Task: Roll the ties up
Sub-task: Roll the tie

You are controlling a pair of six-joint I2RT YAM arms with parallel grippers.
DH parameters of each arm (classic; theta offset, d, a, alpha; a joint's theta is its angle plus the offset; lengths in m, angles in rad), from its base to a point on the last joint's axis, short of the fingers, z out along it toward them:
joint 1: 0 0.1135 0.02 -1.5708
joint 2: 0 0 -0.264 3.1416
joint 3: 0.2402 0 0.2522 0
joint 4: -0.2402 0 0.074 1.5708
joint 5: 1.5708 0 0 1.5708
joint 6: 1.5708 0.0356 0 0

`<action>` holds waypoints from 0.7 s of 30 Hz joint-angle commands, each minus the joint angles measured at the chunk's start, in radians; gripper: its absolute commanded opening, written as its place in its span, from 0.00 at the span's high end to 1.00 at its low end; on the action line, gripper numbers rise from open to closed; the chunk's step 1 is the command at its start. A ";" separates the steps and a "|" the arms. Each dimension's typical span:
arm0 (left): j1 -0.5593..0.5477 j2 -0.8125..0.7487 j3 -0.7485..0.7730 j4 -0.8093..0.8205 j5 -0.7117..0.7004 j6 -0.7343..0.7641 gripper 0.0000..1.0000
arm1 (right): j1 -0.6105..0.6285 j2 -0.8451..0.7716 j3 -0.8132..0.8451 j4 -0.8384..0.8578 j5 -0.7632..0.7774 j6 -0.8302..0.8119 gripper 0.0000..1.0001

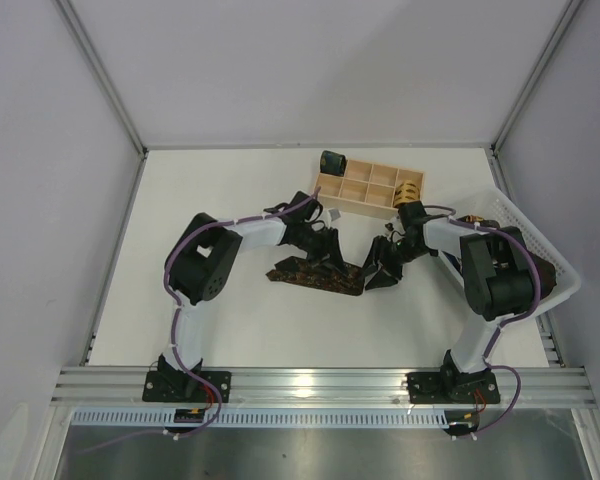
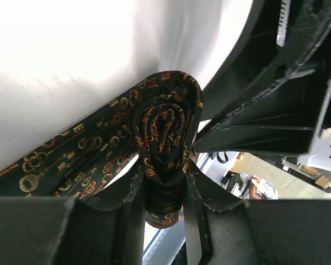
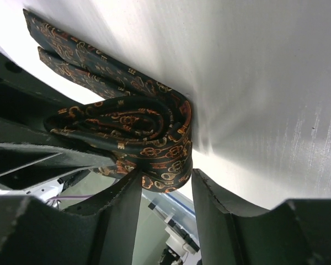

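Observation:
A dark tie with an orange-tan pattern (image 1: 310,276) lies flat on the white table, its right end wound into a coil. My left gripper (image 1: 332,258) is shut on that coil (image 2: 164,138), which is squeezed between its pads (image 2: 164,190). My right gripper (image 1: 383,267) is open at the coil's other side; the coil's edge (image 3: 163,165) sits between its fingers (image 3: 165,181), filling the space between their tips. The tie's flat tail runs away in the wrist views (image 3: 71,47). A dark green coil (image 1: 332,160) and a tan-gold coil (image 1: 408,190) sit at the wooden tray.
The pale wooden compartment tray (image 1: 365,185) stands just behind both grippers. A white mesh basket (image 1: 545,250) stands at the right edge, behind the right arm. Grey walls enclose the table on three sides.

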 commanded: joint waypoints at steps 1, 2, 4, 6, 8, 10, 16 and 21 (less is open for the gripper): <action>-0.006 -0.007 -0.024 0.054 0.020 -0.017 0.99 | -0.006 -0.009 0.017 0.016 -0.027 0.001 0.54; -0.007 -0.002 -0.027 0.054 0.019 -0.014 1.00 | -0.003 -0.021 0.026 0.008 -0.042 0.000 0.55; -0.006 0.008 -0.039 0.056 0.011 -0.011 1.00 | -0.004 -0.030 0.041 -0.001 -0.056 -0.004 0.55; -0.004 0.011 -0.051 0.067 0.008 -0.008 0.99 | -0.006 -0.036 0.066 -0.006 -0.070 -0.008 0.56; -0.001 0.010 -0.058 0.067 -0.007 -0.005 1.00 | -0.006 -0.030 0.072 0.009 -0.097 -0.008 0.57; 0.005 0.010 -0.070 0.076 -0.009 -0.006 1.00 | -0.004 -0.015 0.078 0.028 -0.113 0.001 0.61; 0.017 0.028 -0.073 0.084 -0.012 -0.003 1.00 | 0.009 -0.001 0.071 0.077 -0.137 0.030 0.72; 0.019 0.039 -0.078 0.104 -0.007 -0.011 0.99 | 0.006 -0.065 0.065 0.100 -0.146 0.042 0.71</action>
